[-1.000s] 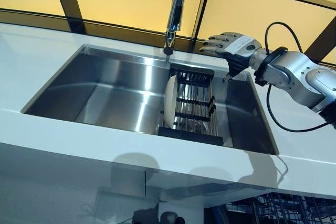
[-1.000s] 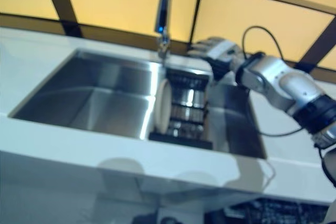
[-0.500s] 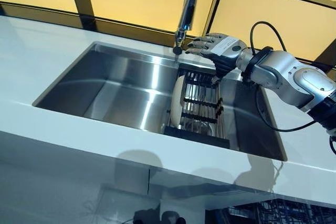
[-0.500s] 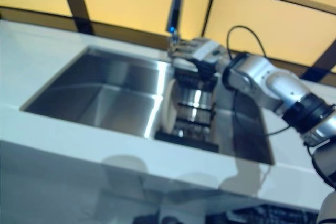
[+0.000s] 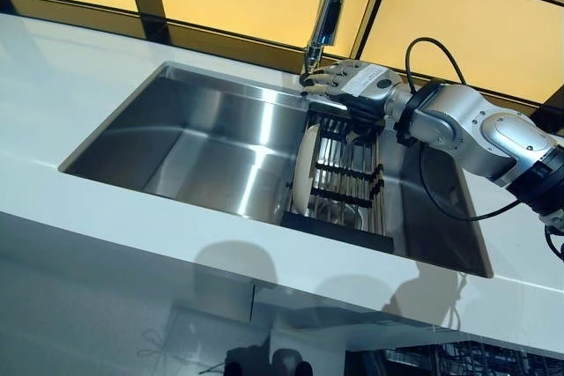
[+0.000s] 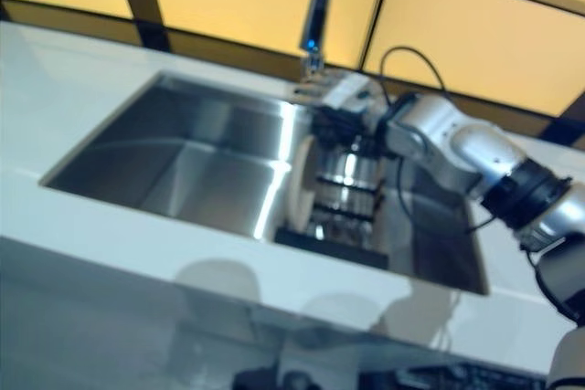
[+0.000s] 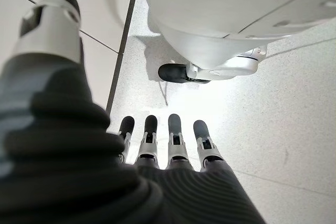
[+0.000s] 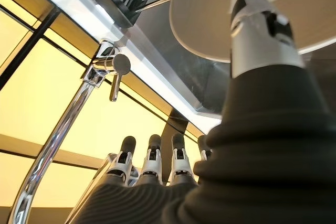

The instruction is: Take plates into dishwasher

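One plate (image 5: 305,170) stands in the sink rack (image 5: 345,184); wrist views alone show both hands' fingers (image 8: 152,153) spread.

One white plate (image 5: 304,169) stands on edge in one black dish rack (image 5: 339,184), right of centre in the eye views. The rack sits in one steel sink (image 5: 203,138), filling the middle of the frame. One tap (image 5: 328,6) rises at the top centre. One robot hand (image 5: 348,85) shows there; the other hand (image 7: 173,145) appears only in its wrist view.
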You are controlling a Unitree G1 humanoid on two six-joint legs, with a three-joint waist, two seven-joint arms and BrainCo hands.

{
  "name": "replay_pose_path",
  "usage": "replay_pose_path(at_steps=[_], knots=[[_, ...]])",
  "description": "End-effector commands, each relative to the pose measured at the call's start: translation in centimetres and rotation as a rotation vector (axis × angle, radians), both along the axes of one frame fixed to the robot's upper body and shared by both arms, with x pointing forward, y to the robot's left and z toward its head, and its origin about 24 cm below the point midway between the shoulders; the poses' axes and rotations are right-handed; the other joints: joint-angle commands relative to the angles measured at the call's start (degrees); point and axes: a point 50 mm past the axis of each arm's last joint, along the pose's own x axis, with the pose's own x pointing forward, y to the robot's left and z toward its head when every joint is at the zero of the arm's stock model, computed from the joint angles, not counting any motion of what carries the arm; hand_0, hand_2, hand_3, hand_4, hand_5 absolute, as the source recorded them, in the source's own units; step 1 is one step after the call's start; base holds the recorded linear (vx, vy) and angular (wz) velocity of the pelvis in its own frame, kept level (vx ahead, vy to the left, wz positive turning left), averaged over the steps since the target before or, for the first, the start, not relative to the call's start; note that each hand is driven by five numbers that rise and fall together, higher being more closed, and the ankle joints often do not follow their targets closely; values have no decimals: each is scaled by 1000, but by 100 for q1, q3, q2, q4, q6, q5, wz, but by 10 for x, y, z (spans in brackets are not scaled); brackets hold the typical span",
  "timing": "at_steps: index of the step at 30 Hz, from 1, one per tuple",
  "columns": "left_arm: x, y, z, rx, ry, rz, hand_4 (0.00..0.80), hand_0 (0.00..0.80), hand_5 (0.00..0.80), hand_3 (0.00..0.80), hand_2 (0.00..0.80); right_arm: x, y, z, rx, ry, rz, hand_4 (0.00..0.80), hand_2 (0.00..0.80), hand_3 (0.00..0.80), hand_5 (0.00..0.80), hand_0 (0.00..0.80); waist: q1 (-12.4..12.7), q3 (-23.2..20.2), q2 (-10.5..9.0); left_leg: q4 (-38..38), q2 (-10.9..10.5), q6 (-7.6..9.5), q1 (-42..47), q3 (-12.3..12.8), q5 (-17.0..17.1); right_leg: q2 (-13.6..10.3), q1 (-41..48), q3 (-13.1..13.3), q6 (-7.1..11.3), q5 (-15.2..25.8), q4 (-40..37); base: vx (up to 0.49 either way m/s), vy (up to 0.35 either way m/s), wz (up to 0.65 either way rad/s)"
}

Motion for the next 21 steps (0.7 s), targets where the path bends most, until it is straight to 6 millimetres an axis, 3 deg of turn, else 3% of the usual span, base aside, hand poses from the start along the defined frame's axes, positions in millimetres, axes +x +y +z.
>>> replay_pose_path(at_steps=[1, 21], knots=[[5, 8, 4, 15, -32, 19, 0, 0, 0, 0, 0, -4, 3, 28, 2, -71, -14, 0, 0, 0, 0, 0, 96, 56, -124, -25, -10, -114, -152, -19, 21, -143, 153, 6, 471, -4, -7, -19, 1, 4], [12, 4, 6, -49, -93, 21, 0, 0, 0, 0, 0, 1, -1, 11, -30, -4, -18, 0, 0, 0, 0, 0, 101, 177, -76, -25, 3, -143, -259, -5, 83, -130, 75, -68, 441, -6, -7, -8, -1, 2]])
